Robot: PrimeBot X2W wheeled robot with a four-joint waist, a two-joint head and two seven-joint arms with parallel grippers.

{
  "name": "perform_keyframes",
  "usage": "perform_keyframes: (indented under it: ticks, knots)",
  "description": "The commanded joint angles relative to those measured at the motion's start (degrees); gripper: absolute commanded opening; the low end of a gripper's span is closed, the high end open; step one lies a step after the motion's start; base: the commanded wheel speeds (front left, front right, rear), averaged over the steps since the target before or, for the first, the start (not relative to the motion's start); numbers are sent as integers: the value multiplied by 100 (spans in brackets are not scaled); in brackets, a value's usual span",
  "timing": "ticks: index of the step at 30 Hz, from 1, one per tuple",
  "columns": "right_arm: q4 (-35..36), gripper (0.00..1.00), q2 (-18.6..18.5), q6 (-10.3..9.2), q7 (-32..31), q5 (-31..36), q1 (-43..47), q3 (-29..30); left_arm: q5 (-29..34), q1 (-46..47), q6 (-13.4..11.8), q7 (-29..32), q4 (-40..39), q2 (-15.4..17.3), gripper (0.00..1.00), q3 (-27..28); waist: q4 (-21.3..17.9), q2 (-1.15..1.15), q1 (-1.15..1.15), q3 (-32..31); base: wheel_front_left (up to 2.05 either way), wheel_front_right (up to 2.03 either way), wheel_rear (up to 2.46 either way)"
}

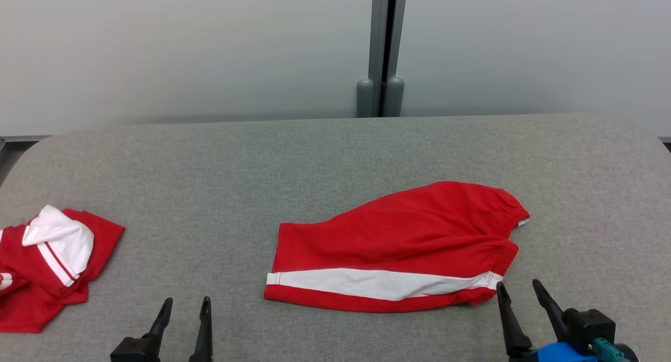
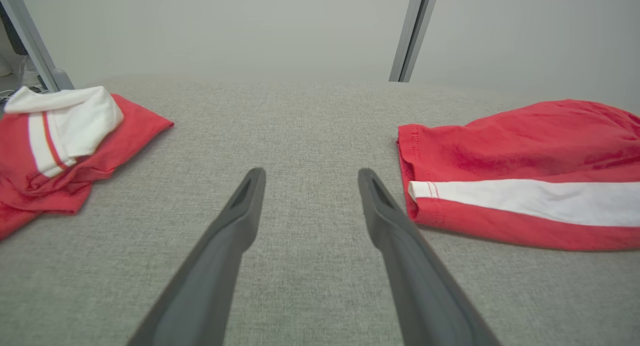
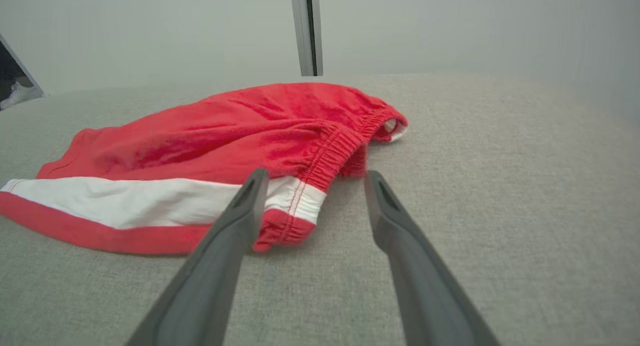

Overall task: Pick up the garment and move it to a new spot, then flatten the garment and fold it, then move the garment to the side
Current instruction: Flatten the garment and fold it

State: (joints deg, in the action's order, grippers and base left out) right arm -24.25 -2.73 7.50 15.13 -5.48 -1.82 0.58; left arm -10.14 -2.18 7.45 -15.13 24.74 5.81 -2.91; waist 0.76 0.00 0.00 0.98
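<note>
Head view: shorts (image 1: 393, 247) lie flat by the table's (image 1: 314, 157) front edge; I reckon folding's next. Left gripper (image 1: 186, 300) and right gripper (image 1: 517, 283) spread, empty; waistband (image 1: 511, 231) needs pinching.

Looks like a lab or test room to me, not somebody's home. The desk (image 1: 335, 152) is one big slab with rounded corners, wrapped in plain grey fabric, and right behind it stand blank pale partition panels (image 1: 183, 47) joined by a grey metal post (image 1: 381, 42). Red-and-white shorts (image 1: 398, 247) and a second red-and-white garment (image 1: 47, 267) lie well apart on it, so it all feels staged, like a robot folding setup.
</note>
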Motion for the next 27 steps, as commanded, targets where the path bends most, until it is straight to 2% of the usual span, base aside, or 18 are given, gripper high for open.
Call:
perform_keyframes:
  ticks: [1,9,16,27]
  knots:
    - [-157,100,-31,-1,3,-82,-72,-9,-62,84,8,-2,-35,62,100,-84,27,0,0,103,0,0,0]
    - [-539,100,-33,-1,2,-328,-376,-3,-273,228,8,-1,-112,276,100,-286,118,0,0,505,0,0,0]
    - [-787,100,-31,-1,2,-644,-637,-225,-462,334,8,-2,-156,497,100,-396,206,0,0,783,0,0,0]
    - [-464,100,-33,-1,2,-681,-517,-439,-572,358,8,-2,-164,574,100,-443,130,0,0,852,0,0,0]
